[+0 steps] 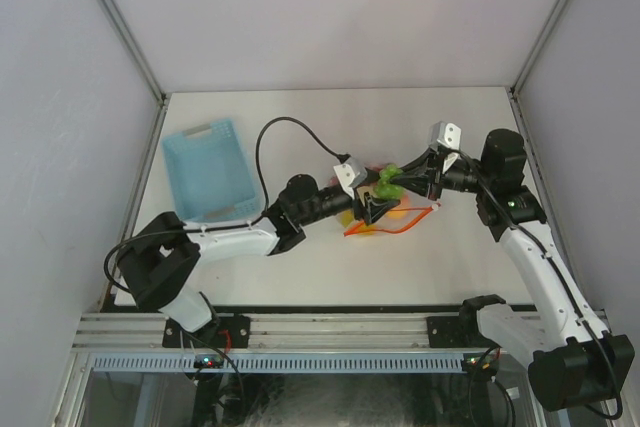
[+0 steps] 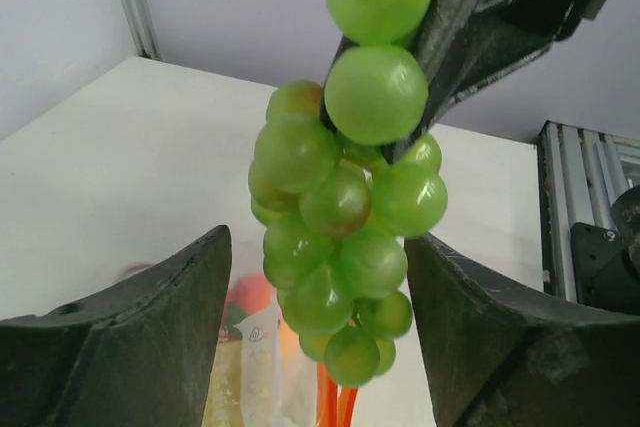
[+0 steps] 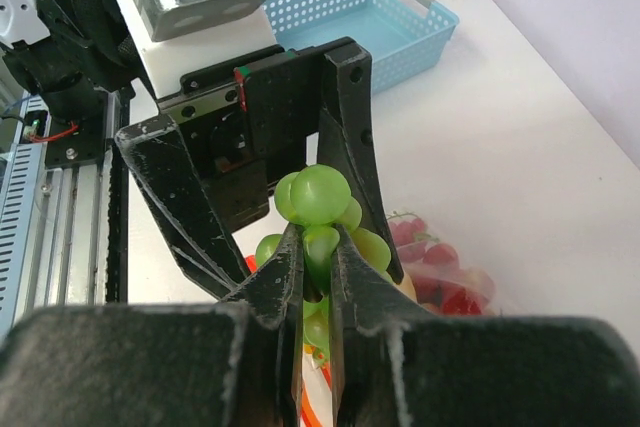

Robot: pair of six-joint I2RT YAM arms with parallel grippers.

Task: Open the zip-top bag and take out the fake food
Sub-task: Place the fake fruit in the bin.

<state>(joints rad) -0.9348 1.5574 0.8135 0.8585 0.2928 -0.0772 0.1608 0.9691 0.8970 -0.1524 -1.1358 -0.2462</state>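
My right gripper [image 3: 318, 239] is shut on a bunch of green plastic grapes [image 3: 320, 192] and holds it in the air above the zip-top bag [image 1: 412, 213]. The grapes [image 2: 340, 197] hang between the wide-apart fingers of my open left gripper [image 2: 318, 243] without touching them. The bag [image 2: 250, 347] lies below on the table, showing its white label, an orange piece and its red-orange zip strip [image 2: 338, 402]. Red pieces [image 3: 440, 269] stay inside the bag. In the top view both grippers meet at the table's middle, left [image 1: 375, 209] and right [image 1: 402, 185].
A light-blue slotted basket [image 1: 207, 169] stands at the left of the table, also in the right wrist view [image 3: 370, 17]. Grey walls enclose the table on three sides. A black cable [image 1: 262, 147] loops over the table beside the left arm.
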